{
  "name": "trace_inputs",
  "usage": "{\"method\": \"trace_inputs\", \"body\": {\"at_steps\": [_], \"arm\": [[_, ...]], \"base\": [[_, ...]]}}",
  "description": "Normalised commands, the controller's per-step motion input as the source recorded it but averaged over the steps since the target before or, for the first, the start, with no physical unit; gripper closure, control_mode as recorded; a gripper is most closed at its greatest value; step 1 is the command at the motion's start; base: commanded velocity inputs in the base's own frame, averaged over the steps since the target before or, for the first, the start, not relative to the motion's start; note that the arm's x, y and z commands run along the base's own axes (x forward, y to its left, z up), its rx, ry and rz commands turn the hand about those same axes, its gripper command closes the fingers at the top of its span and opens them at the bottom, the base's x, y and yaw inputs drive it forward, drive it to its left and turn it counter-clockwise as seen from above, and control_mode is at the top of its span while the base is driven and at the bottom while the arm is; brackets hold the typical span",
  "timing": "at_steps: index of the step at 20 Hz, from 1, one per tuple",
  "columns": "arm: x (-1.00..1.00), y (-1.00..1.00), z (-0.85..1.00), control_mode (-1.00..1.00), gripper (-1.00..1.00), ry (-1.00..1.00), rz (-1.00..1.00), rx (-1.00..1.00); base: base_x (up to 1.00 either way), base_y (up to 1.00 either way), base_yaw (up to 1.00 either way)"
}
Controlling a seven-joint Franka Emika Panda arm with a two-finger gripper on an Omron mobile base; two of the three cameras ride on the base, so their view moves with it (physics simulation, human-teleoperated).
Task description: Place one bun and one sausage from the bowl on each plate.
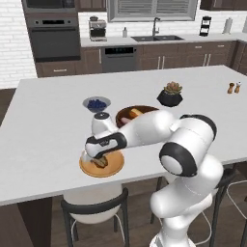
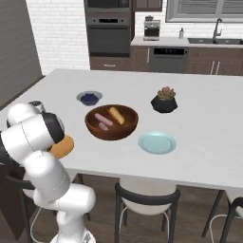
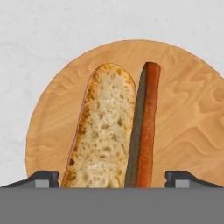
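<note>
**Claw above the wooden plate**

The claw point(image 3: 112, 177) hangs over the orange-tan plate point(image 3: 188, 122) at the near edge of the counter point(image 1: 43, 125), its two tips spread wide and grasping nothing. Between the tips lies a bun point(image 3: 105, 131), its open face toward the camera on the hand. The bowl point(image 2: 112, 122) sits mid-counter and holds a second bun point(image 2: 116, 115) and two sausages point(image 2: 104, 119). The pale blue plate point(image 2: 157, 142) lies just beside the bowl, bare. A small bowl of blueberries point(image 2: 89, 98) and a potted plant point(image 2: 165, 100) stand farther back.
</note>
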Motion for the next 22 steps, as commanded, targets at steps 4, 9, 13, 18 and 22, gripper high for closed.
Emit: {"method": "trace_inputs", "body": {"at_steps": [4,9,13,18,22], "arm": [[0.0,-0.19,0.35,-1.0,-1.0,-0.01,0.0,0.03],[-0.04,-0.95,0.7,-1.0,-1.0,-0.09,0.0,0.05],[0.04,-1.0,0.55,-1.0,-1.0,-0.04,-0.03,0.0],[0.63,-1.0,0.3,-1.0,-1.0,0.05,-0.1,0.02],[0.99,-1.0,0.01,-1.0,-1.0,0.16,-0.03,0.06]], "base": [[0.0,0.0,0.0],[0.0,0.0,0.0],[0.0,0.0,0.0],[0.0,0.0,0.0],[0.0,0.0,0.0]]}}
